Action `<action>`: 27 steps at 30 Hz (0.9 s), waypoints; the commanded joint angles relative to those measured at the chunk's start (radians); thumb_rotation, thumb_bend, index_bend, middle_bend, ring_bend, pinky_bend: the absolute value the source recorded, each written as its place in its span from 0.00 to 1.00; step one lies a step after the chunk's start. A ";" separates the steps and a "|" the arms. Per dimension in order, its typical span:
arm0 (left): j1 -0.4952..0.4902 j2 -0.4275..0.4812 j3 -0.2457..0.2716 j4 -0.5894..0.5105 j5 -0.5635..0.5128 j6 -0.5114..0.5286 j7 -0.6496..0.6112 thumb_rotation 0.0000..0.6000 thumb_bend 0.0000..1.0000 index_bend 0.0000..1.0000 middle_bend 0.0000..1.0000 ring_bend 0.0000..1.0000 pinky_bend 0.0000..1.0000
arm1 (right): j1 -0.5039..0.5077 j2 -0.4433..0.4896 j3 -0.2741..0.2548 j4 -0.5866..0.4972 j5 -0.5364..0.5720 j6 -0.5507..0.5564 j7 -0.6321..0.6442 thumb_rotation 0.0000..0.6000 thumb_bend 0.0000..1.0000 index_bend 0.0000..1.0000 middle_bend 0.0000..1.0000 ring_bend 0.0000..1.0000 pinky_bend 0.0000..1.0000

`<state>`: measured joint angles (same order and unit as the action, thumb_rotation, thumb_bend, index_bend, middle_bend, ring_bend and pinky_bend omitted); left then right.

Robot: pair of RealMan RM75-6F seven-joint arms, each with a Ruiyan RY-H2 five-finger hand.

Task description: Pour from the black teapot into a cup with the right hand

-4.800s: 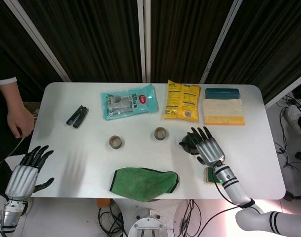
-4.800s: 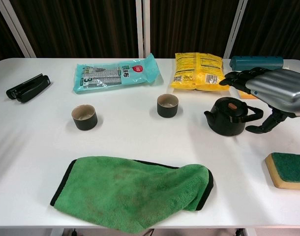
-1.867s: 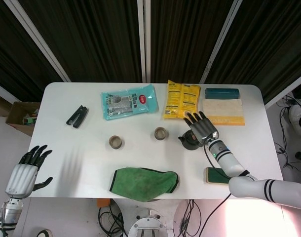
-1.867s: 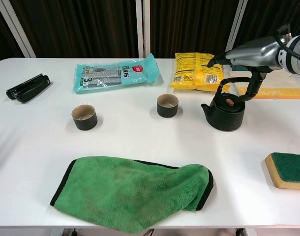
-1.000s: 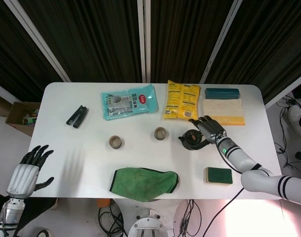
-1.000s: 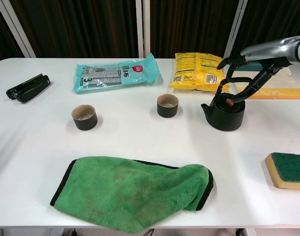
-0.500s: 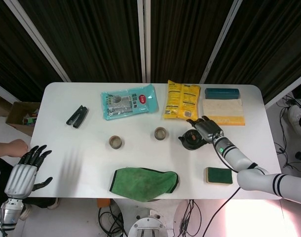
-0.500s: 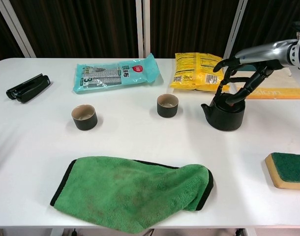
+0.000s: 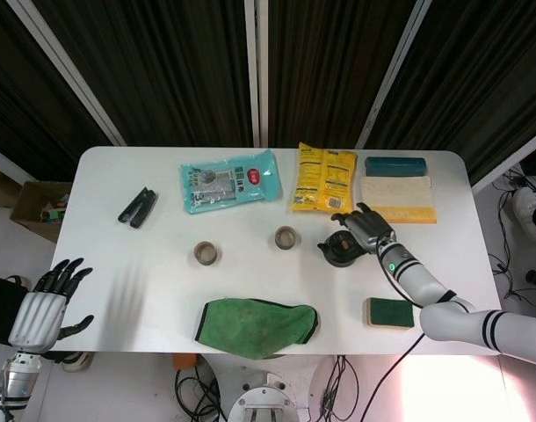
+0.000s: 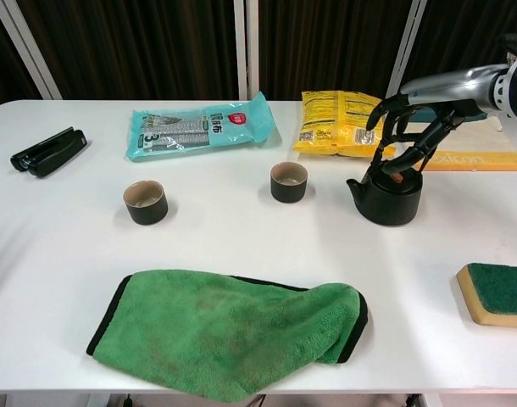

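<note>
Teapot (image 10: 387, 197) stands upright on the white table (image 10: 241, 246), right of the near cup (image 10: 289, 181) and just in front of the yellow bag (image 10: 341, 121) — its spout points left. Right hand (image 10: 415, 119) hangs over it, fingers (image 10: 392, 129) curled down around the raised handle; whether they truly grip it I cannot tell. A second cup (image 10: 145, 202) sits further left. Left hand (image 9: 41, 309) hovers off the table's near-left corner — spread, holding nothing.

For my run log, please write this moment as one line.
phase: grasping | right hand: fingers curled around handle of black teapot, teapot on table | left hand: idle, off table | cups: two, unfilled
</note>
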<state>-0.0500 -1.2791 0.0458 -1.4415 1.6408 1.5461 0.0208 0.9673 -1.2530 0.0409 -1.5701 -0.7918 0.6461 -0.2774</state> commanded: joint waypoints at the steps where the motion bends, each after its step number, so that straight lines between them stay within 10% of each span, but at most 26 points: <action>1: 0.000 0.000 0.000 0.000 0.000 0.000 0.000 1.00 0.13 0.20 0.09 0.07 0.22 | 0.000 -0.001 -0.002 0.002 -0.001 0.003 -0.001 0.56 0.07 0.21 0.27 0.19 0.05; 27: -0.001 0.001 0.000 0.001 -0.001 -0.001 -0.003 1.00 0.13 0.20 0.09 0.07 0.22 | 0.033 0.009 -0.030 -0.011 0.062 -0.023 -0.018 0.56 0.09 0.33 0.36 0.27 0.08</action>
<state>-0.0508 -1.2784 0.0456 -1.4405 1.6392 1.5454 0.0177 1.0007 -1.2441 0.0111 -1.5806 -0.7301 0.6231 -0.2955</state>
